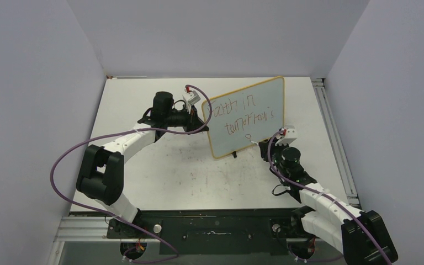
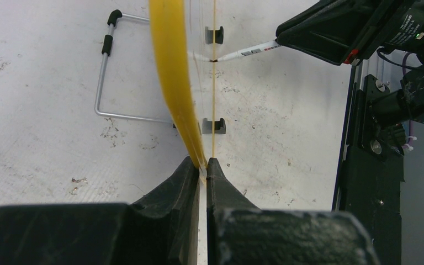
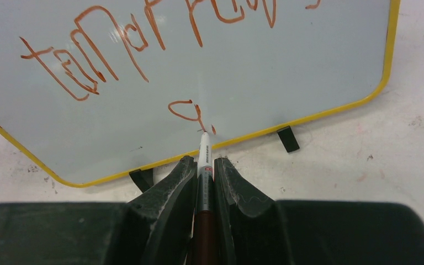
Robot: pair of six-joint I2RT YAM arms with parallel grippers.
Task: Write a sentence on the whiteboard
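The right gripper [image 3: 201, 165] is clenching a marker [image 3: 203, 149], its tip touching the whiteboard [image 1: 270, 94] below the second line of the sentence [image 1: 247, 113]. The left gripper [image 2: 203, 165] is pinching the board's yellow edge. The board is standing on the table [image 1: 160, 165] between both arms.
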